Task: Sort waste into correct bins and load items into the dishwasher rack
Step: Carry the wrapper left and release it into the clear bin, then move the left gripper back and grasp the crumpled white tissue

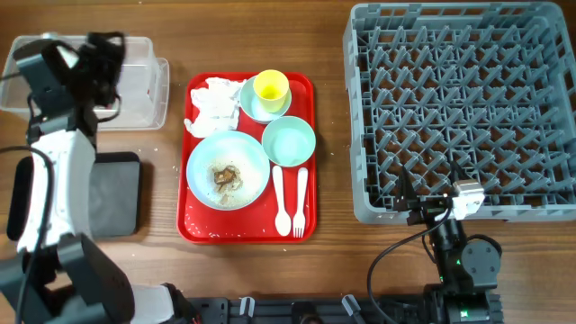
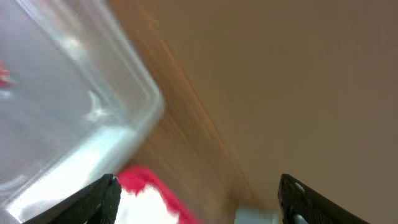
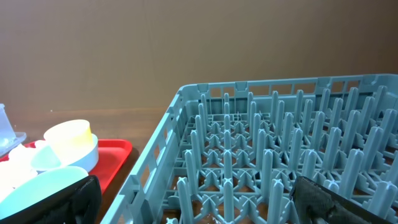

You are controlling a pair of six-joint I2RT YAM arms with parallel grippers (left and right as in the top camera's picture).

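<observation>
My left gripper (image 1: 97,65) hangs open and empty over the clear box (image 1: 144,85) at the back left. In the left wrist view its fingers (image 2: 93,200) frame blurred table, and a small red bit (image 2: 5,78) lies inside the clear box (image 2: 68,93). The red tray (image 1: 200,225) carries a crumpled napkin (image 1: 212,104), a yellow cup (image 1: 271,87) in a pale blue bowl (image 1: 252,108), a mint bowl (image 1: 289,141), a plate (image 1: 252,162) with food scraps (image 1: 225,175), a spoon (image 1: 279,193) and a fork (image 1: 300,200). My right gripper (image 1: 432,200) stands open at the dishwasher rack's (image 1: 459,108) near edge.
A black tray (image 1: 112,193) lies left of the red tray, partly under my left arm. From the right wrist, the rack's pegs (image 3: 273,155) fill the middle, with the yellow cup (image 3: 68,137) and red tray (image 3: 115,155) to the left.
</observation>
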